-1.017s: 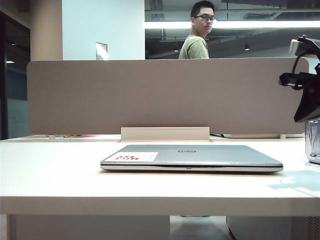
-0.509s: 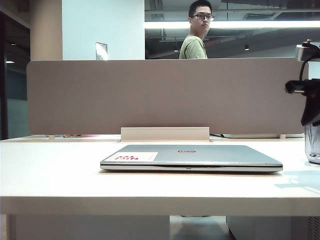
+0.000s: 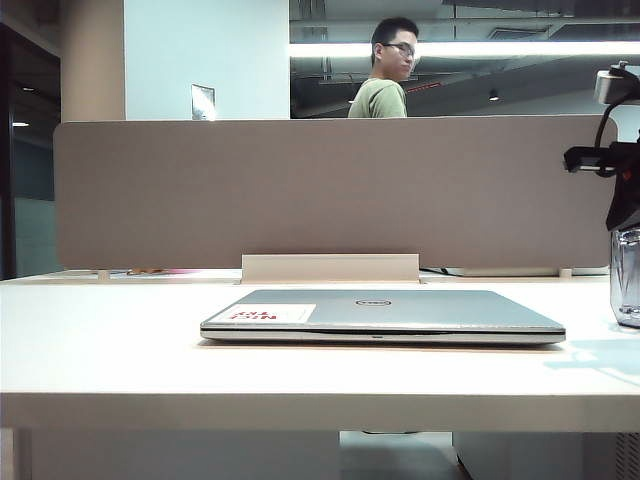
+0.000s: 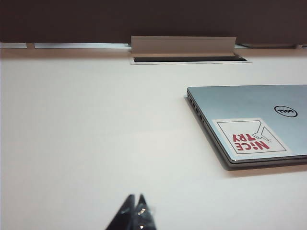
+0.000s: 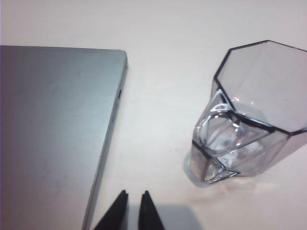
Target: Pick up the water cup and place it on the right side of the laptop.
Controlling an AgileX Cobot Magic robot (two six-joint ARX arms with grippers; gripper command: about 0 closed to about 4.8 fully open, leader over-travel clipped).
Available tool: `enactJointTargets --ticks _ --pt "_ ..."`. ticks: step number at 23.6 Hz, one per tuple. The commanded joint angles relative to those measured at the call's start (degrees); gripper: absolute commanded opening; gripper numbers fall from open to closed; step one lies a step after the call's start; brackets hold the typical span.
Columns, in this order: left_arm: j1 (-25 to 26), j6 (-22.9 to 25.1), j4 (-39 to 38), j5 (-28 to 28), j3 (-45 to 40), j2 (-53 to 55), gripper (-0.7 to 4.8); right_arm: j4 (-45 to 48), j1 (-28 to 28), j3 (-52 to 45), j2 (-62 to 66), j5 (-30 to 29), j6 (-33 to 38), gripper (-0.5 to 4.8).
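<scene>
A: Right now, where does the water cup (image 3: 627, 275) stand?

B: Upright on the white table (image 3: 120, 350), at the far right edge of the exterior view, well to the right of the laptop (image 3: 385, 314). A strip of bare table lies between the two. The right wrist view shows its faceted wall and its loop handle (image 5: 219, 125), which faces the laptop side.

A: Right gripper?

B: The right gripper (image 5: 132, 207) hangs above the table, between the laptop's right edge and the cup, touching neither. Its two dark fingertips (image 5: 118, 205) stand close together with only a narrow slit between them, and nothing sits in that slit. In the exterior view, the arm's black body shows just above the cup.

A: Left gripper?

B: The left gripper (image 4: 135, 207) shows only as dark tips at the near edge of its wrist view, over bare table to the left of the laptop. The tips appear pressed together, with no object between them.

A: Laptop?

B: Lid shut, flat on the table, white sticker (image 4: 250, 136) with red print on its left part.
</scene>
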Motion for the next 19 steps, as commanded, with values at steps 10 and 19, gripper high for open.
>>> enactJointTargets --ticks 10,19 --pt "-0.04 0.00 0.31 0.37 0.20 0.07 -0.04 -2.32 -1.22 0.26 0.20 0.72 1.68 0.84" --pt "-0.04 0.00 0.28 0.37 0.17 0.07 -0.04 -1.36 -1.38 0.26 8.13 3.19 1.51 1.53"
